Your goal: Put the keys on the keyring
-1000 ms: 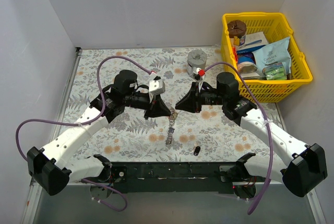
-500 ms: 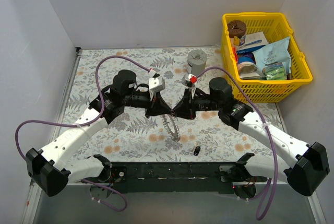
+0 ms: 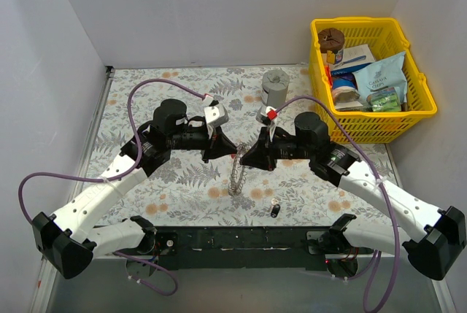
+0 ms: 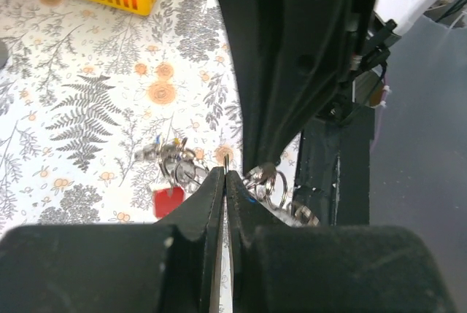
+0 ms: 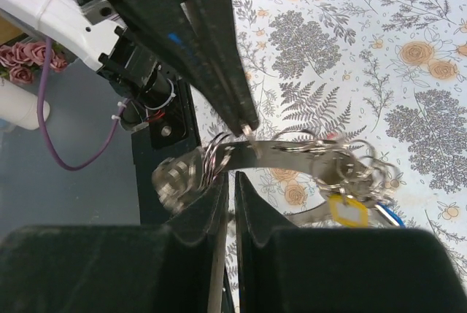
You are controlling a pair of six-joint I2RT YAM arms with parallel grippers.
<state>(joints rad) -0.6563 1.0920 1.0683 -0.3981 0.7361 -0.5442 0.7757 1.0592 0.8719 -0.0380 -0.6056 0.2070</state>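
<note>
The keyring (image 3: 235,175), a thin silver ring, hangs on edge over the middle of the table, with keys bunched along it. My left gripper (image 3: 231,154) is shut on its top wire (image 4: 226,160). A cluster of keys (image 4: 170,168), one of them red-headed (image 4: 167,201), dangles just beyond the tips. My right gripper (image 3: 245,157) meets it from the right. In the right wrist view its jaws (image 5: 233,179) are pinched to a slit on the lower edge of the ring's band (image 5: 286,154). A yellow-headed key (image 5: 347,211) hangs at the ring's far side.
A small black cylinder (image 3: 274,209) lies near the front edge, right of the ring. A grey cup (image 3: 275,86) stands at the back centre. A yellow basket (image 3: 417,74) of packets sits at the back right. White walls close in both sides.
My right gripper has moved left to meet the left one at the ring, and its jaws have narrowed. The ring is still held up off the table and hangs between them.
</note>
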